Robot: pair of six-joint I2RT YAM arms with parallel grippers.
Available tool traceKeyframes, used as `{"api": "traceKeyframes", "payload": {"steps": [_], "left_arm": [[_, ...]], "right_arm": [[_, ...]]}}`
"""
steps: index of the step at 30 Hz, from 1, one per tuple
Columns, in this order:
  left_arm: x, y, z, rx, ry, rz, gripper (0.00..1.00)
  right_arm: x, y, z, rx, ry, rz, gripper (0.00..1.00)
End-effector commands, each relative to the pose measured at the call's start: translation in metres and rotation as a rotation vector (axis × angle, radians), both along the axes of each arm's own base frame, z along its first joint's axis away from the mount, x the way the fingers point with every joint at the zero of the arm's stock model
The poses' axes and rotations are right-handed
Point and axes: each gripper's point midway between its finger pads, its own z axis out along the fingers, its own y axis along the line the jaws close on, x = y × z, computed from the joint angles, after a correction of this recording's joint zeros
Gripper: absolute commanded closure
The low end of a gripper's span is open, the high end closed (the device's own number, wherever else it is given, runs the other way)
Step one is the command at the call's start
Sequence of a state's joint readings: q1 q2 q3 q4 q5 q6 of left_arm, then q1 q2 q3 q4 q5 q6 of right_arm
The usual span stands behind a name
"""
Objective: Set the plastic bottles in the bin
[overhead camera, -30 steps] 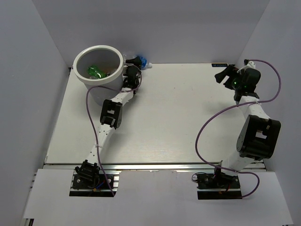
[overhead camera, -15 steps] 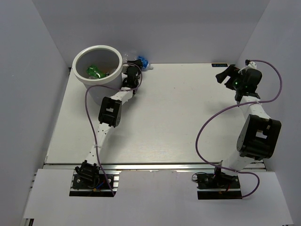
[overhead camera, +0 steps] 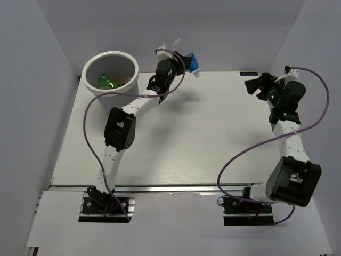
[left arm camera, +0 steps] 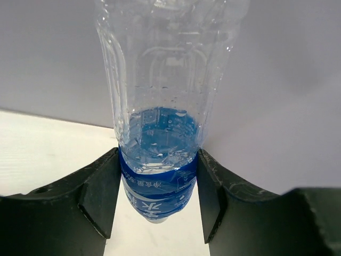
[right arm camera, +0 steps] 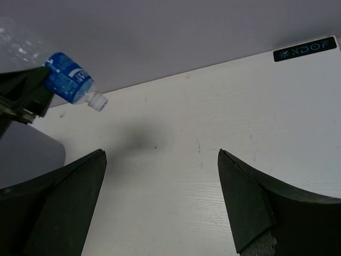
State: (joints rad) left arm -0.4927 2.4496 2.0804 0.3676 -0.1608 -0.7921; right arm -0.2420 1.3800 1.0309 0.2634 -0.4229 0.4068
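Observation:
My left gripper (overhead camera: 181, 57) is shut on a clear plastic bottle with a blue label (overhead camera: 191, 60) and holds it raised above the table's far edge, to the right of the bin. In the left wrist view the bottle (left arm camera: 160, 133) sits squeezed between both fingers (left arm camera: 101, 194), cap end away from the camera. It also shows in the right wrist view (right arm camera: 69, 80). The white round bin (overhead camera: 90, 88) stands at the far left with a green bottle (overhead camera: 106, 81) and an orange one (overhead camera: 121, 82) inside. My right gripper (overhead camera: 254, 85) is open and empty above the table's far right.
The white table (overhead camera: 202, 133) fills the middle. Grey walls close in at the back and both sides. A small dark label (right arm camera: 306, 49) marks the table's far right edge. Purple cables loop beside both arms.
My left gripper has lifted the blue-label bottle from beside the bin and swung it up and to the right. The right arm has stretched out and risen slightly.

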Motion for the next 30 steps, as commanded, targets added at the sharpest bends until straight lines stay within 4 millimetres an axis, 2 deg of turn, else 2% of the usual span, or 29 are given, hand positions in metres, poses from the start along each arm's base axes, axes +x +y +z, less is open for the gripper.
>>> {"api": "traceKeyframes", "payload": {"steps": [1,2,3,5,6,8,9,10,11,12,13,14,16,18,20,22,24,25,26,28,29,30], "left_arm": [[-0.062,0.003,0.147,0.038,-0.246,-0.114,1.0],[-0.07,0.006,0.16,0.05,-0.257,-0.12,1.0],[-0.085,0.015,0.184,0.067,-0.261,-0.12,1.0],[-0.095,0.034,0.2,0.132,-0.273,-0.064,1.0],[-0.107,0.061,0.215,0.14,-0.27,0.025,1.0],[-0.121,0.092,0.23,0.155,-0.294,0.088,1.0],[-0.124,0.119,0.236,0.155,-0.295,0.134,1.0],[-0.141,0.145,0.248,0.146,-0.3,0.183,1.0],[-0.149,0.164,0.253,0.146,-0.299,0.219,1.0],[-0.152,0.192,0.253,0.152,-0.283,0.281,1.0],[-0.169,0.22,0.253,0.152,-0.273,0.357,1.0],[-0.173,0.244,0.252,0.154,-0.27,0.411,1.0],[-0.19,0.275,0.244,0.157,-0.244,0.488,1.0],[-0.194,0.301,0.23,0.175,-0.199,0.548,1.0],[-0.195,0.315,0.212,0.177,-0.153,0.581,0.99],[-0.187,0.328,0.194,0.183,-0.095,0.613,0.99],[-0.172,0.334,0.169,0.217,-0.005,0.607,0.9],[-0.168,0.333,0.161,0.216,0.022,0.595,0.82],[-0.165,0.331,0.157,0.22,0.024,0.579,0.65],[-0.159,0.324,0.147,0.226,0.037,0.539,0.56],[-0.158,0.322,0.144,0.235,0.047,0.527,0.47],[-0.156,0.321,0.148,0.233,0.045,0.521,0.33]], "right_arm": [[-0.017,0.014,0.037,0.0,-0.104,0.044,0.11],[-0.021,0.017,0.04,-0.005,-0.114,0.049,0.11],[-0.027,0.02,0.047,-0.012,-0.13,0.054,0.11],[-0.034,0.029,0.046,-0.01,-0.123,0.069,0.11],[-0.038,0.031,0.051,-0.008,-0.132,0.071,0.11],[-0.043,0.042,0.054,-0.007,-0.136,0.089,0.11],[-0.045,0.045,0.055,-0.005,-0.134,0.092,0.11],[-0.047,0.052,0.051,-0.006,-0.122,0.104,0.11],[-0.048,0.056,0.051,-0.006,-0.118,0.111,0.11],[-0.051,0.061,0.052,-0.01,-0.119,0.12,0.11],[-0.053,0.063,0.049,-0.011,-0.113,0.123,0.11],[-0.056,0.065,0.049,-0.013,-0.11,0.124,0.11],[-0.057,0.069,0.045,-0.011,-0.101,0.117,0.11],[-0.06,0.073,0.039,-0.007,-0.083,0.123,0.11],[-0.061,0.075,0.034,-0.006,-0.067,0.128,0.11],[-0.061,0.076,0.03,-0.005,-0.048,0.13,0.11],[-0.061,0.072,0.025,-0.029,-0.022,0.118,0.11],[-0.062,0.07,0.026,-0.032,-0.019,0.106,0.11],[-0.062,0.069,0.026,-0.034,-0.018,0.097,0.11],[-0.063,0.067,0.026,-0.042,-0.022,0.089,0.11],[-0.063,0.067,0.027,-0.042,-0.025,0.086,0.11],[-0.063,0.066,0.027,-0.043,-0.025,0.08,0.11]]}}
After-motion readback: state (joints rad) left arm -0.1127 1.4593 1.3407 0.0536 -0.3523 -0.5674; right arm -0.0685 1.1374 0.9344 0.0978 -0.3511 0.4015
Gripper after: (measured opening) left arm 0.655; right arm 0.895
